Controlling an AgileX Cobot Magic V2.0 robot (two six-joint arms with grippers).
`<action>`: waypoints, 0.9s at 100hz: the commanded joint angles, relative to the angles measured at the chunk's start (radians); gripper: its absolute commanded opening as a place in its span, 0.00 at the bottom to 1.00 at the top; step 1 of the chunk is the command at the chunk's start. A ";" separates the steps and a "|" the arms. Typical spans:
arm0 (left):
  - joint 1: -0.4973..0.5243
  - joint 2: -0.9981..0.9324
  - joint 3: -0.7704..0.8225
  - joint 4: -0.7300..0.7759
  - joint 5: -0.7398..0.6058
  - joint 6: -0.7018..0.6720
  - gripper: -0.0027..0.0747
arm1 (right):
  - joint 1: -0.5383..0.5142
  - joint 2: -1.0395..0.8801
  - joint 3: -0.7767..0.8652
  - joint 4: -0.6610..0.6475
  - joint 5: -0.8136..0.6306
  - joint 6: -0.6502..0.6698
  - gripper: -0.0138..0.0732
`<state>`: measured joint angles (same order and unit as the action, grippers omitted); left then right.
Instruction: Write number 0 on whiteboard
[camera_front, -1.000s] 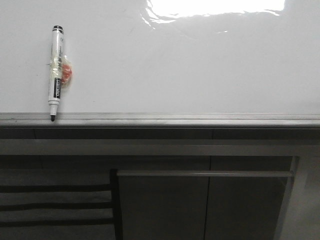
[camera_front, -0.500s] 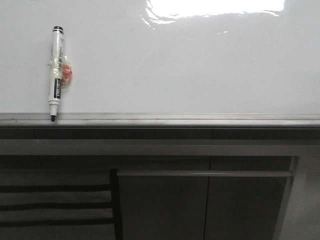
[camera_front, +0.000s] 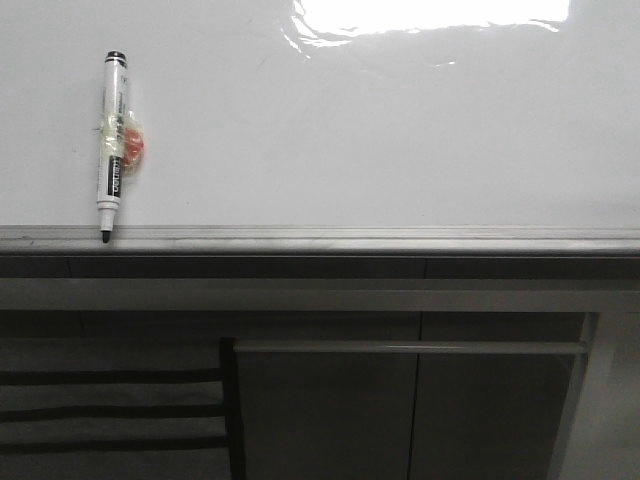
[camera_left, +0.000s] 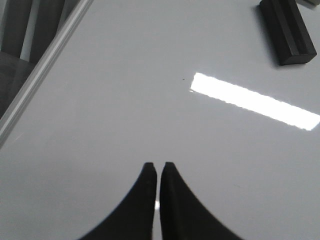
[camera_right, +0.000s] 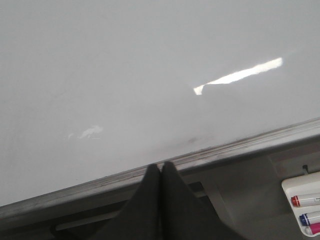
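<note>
White whiteboard (camera_front: 380, 140) bears no writing; a marker (camera_front: 113, 145) stands on its rail (camera_front: 400, 238). Both grippers, left (camera_left: 155, 167) and right (camera_right: 160, 167), have jaws clenched, empty.

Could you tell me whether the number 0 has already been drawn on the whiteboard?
No, the whiteboard is bare, and the marker stands unheld against it.

Overhead glare on a glossy whiteboard, dim below.

A blown-out reflection is seen along the top edge of the whiteboard (camera_front: 400, 130) in the front view; long bright streaks are thrown across it in both wrist views. The cabinet panels (camera_front: 420, 400) below are left in murky shadow. The dark jaws are rendered as soft, unfocused silhouettes.
</note>
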<state>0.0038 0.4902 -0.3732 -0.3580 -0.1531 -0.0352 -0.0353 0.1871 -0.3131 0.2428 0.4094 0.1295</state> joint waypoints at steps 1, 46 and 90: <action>-0.001 0.011 -0.037 -0.006 -0.069 -0.008 0.01 | 0.003 0.019 -0.035 0.008 -0.088 0.000 0.08; -0.165 0.023 -0.032 0.246 0.119 -0.002 0.56 | 0.044 0.022 0.014 0.003 -0.044 0.000 0.08; -0.458 0.314 -0.030 0.154 0.019 -0.007 0.53 | 0.074 0.032 0.040 0.047 -0.100 -0.073 0.08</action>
<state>-0.3907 0.7283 -0.3732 -0.1970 -0.0324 -0.0352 0.0252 0.2004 -0.2279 0.2797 0.3764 0.0954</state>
